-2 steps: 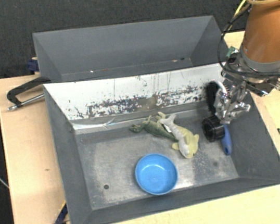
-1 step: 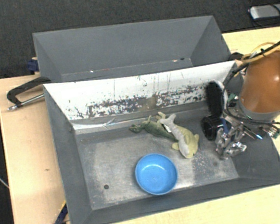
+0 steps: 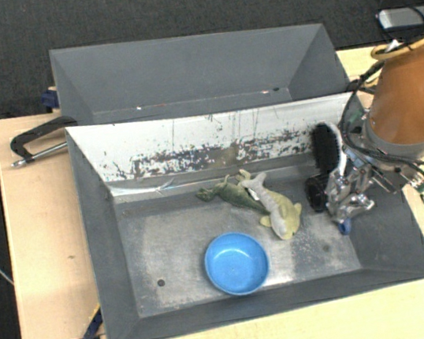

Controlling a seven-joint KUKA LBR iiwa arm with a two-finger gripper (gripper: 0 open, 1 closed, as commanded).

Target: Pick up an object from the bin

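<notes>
No pick is seen done yet: the end effector [image 3: 349, 200], whose grip cannot be told, is found right of the bowl [image 3: 236, 262], just beside a black thing [image 3: 324, 147], and grasp and lift are judged left

A small black object [image 3: 315, 188] lies at the right of the bin [image 3: 168, 243] floor, just beside a black brush [image 3: 324, 147].
</notes>
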